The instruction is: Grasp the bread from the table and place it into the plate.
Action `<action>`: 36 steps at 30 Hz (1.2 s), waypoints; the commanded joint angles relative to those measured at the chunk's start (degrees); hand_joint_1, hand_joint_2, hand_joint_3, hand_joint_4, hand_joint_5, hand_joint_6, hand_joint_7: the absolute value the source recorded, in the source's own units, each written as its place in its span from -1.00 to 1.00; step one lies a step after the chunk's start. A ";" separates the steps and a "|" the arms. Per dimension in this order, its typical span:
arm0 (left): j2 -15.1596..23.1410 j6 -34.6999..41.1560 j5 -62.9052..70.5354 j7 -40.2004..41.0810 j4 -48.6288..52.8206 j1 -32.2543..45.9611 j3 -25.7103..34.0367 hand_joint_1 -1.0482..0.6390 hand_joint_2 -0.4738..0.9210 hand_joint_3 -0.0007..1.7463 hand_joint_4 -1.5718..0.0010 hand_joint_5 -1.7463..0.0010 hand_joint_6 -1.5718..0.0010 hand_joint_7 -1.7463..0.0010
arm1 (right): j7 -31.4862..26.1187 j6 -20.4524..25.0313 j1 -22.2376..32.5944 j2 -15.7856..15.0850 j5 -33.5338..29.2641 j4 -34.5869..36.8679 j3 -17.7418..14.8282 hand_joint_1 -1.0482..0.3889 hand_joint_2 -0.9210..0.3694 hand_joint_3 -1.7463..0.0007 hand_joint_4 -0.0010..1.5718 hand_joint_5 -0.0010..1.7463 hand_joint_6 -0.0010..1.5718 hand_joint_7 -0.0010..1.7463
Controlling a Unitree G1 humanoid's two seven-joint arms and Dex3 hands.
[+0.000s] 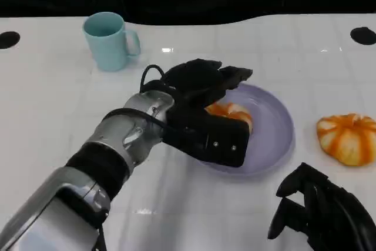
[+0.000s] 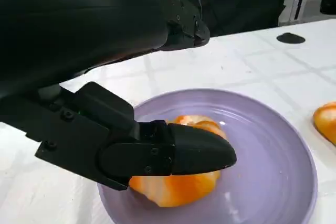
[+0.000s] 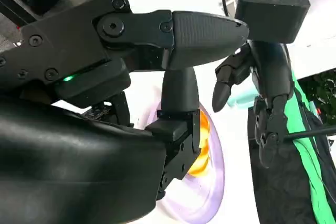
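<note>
The left forearm reaches in from the lower left, slanting up toward the middle of the counter. Its left hand (image 1: 207, 110) is spread open, thumb below and the other fingers (image 1: 235, 75) arched above. The right hand (image 1: 326, 211) sits low at the near right, fingers curled inward, holding nothing.

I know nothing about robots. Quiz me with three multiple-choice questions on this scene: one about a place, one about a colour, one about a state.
1. Where is the bread under the left hand?
A. in the cup
B. on the plate
C. on bare table

2. What colour is the cup?
A. light blue
B. red
C. black

3. What is the right hand holding?
A. the cup
B. a second bread
C. nothing

Answers: 1 B, the bread lies on the purple plate. 2 A, the cup is pale blue. 3 C, the right hand's fingers close on nothing, and the other bread sits apart on the table.
</note>
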 commanded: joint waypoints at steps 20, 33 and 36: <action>5.09 -9.47 -15.40 -4.39 -7.96 9.90 10.12 -0.87 1.00 -0.46 0.89 0.87 0.84 0.97 | 0.00 0.16 0.33 -0.43 0.77 -0.50 -0.86 -0.25 -1.00 0.40 -0.21 1.00 -0.48 0.98; 6.71 -14.19 -24.23 -8.93 -15.68 18.47 15.51 -0.72 1.00 -0.55 0.65 0.70 0.65 0.91 | -0.39 1.39 0.19 -1.06 0.50 -1.11 -0.73 -0.26 -1.00 0.41 -0.22 1.00 -0.49 1.00; 5.87 -15.65 -27.08 -9.24 -16.92 21.17 17.33 -0.69 1.00 -0.58 0.60 0.61 0.57 0.90 | -0.52 1.56 0.26 -0.91 0.87 -1.22 -0.76 -0.25 -1.00 0.41 -0.22 1.00 -0.50 1.00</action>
